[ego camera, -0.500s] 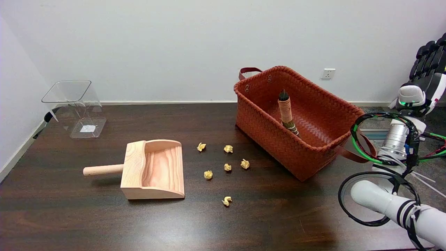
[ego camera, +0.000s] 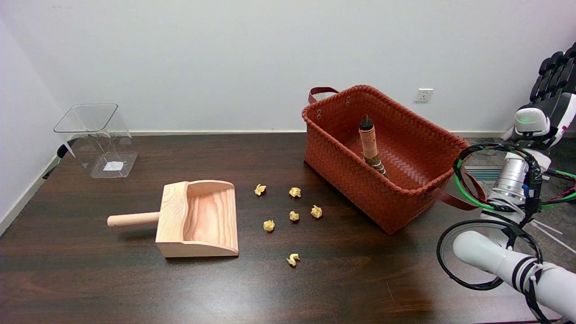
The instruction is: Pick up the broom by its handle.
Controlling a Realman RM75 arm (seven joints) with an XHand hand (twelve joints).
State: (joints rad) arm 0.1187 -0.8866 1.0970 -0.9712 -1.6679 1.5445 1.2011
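We find the broom (ego camera: 370,146) standing inside the woven rust-red basket (ego camera: 346,168), leaning against the basket's near wall with its wrapped handle pointing up and its dark tip rising about level with the rim; the bristle end is down in the basket and mostly hidden. The basket sits on the dark wooden table (ego camera: 135,288), toward its right side. The right hand (ego camera: 552,96) is at the picture's right edge, raised in the air and well apart from the basket; it holds nothing, but it is partly cut off by the frame and we cannot tell whether its fingers are spread or pressed together. We judge the task to be at its opening step, the approach: no contact with the broom is made. The next move, in our judgement, calls for carrying the hand leftward over the basket rim, lowering it beside the upright handle, and closing around the wrapped part without knocking the broom flat. Left of the basket we note 6 crumpled paper balls (ego camera: 293,215) scattered on the table, a wooden dustpan (ego camera: 198,219) with its handle pointing left, and a clear plastic container (ego camera: 96,137) standing upright at the far left corner. None of these lies in the hand's likely path.
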